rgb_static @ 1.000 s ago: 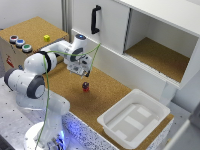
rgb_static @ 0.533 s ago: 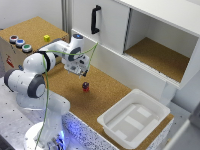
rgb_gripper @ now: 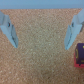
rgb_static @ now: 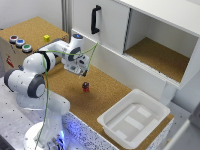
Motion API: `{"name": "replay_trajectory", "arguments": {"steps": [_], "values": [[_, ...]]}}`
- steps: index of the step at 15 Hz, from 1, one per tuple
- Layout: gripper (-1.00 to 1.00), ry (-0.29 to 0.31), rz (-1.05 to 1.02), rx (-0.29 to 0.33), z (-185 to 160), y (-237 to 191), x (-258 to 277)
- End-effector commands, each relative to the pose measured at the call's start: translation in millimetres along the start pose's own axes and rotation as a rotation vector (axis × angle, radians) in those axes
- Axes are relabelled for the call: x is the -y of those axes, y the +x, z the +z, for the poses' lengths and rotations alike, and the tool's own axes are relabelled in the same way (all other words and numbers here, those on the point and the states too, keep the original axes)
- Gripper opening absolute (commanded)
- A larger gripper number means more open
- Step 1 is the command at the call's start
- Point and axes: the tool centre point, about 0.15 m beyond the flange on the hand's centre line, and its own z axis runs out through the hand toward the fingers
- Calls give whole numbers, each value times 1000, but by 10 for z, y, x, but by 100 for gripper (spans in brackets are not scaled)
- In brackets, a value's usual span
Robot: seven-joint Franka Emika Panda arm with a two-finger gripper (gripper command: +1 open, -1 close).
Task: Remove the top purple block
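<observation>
A tiny dark purple block (rgb_static: pixel 85 84) sits on top of a red block (rgb_static: pixel 86 90) on the cork floor. My gripper (rgb_static: pixel 83 73) hangs just above this stack, slightly toward the exterior view's left. In the wrist view the two pale blue fingers (rgb_gripper: pixel 9 31) stand wide apart, so the gripper (rgb_gripper: pixel 41 45) is open with only bare cork between them. The purple block (rgb_gripper: pixel 80 51) shows there outside one finger at the picture's edge, with the red block (rgb_gripper: pixel 79 64) peeking out beside it.
A white plastic bin (rgb_static: pixel 134 118) stands on the cork at the exterior view's right. The white cabinet (rgb_static: pixel 150 40), with a black handle and an open compartment, rises behind the stack. A small yellow cube (rgb_static: pixel 46 38) and coloured buttons (rgb_static: pixel 20 43) sit on the raised shelf at the left.
The gripper has shifted slightly toward the exterior view's left. Its fingers stay open and the blocks have not moved.
</observation>
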Motion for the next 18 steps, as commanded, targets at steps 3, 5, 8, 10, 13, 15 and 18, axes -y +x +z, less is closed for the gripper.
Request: {"name": "replay_trajectory", "arguments": {"steps": [3, 5, 8, 10, 13, 15, 18], "values": [[100, -23, -15, -1, 58, 59, -17], [100, -52, -26, 39, 214, 123, -79], [100, -65, -27, 54, 402, 124, -128], [100, -48, -48, 61, 555, 129, -74], [100, -40, -96, 62, 673, 166, 6], [-100, -27, -111, 31, 677, 174, -56], [-100, -15, -102, 3, 636, 166, -232]]}}
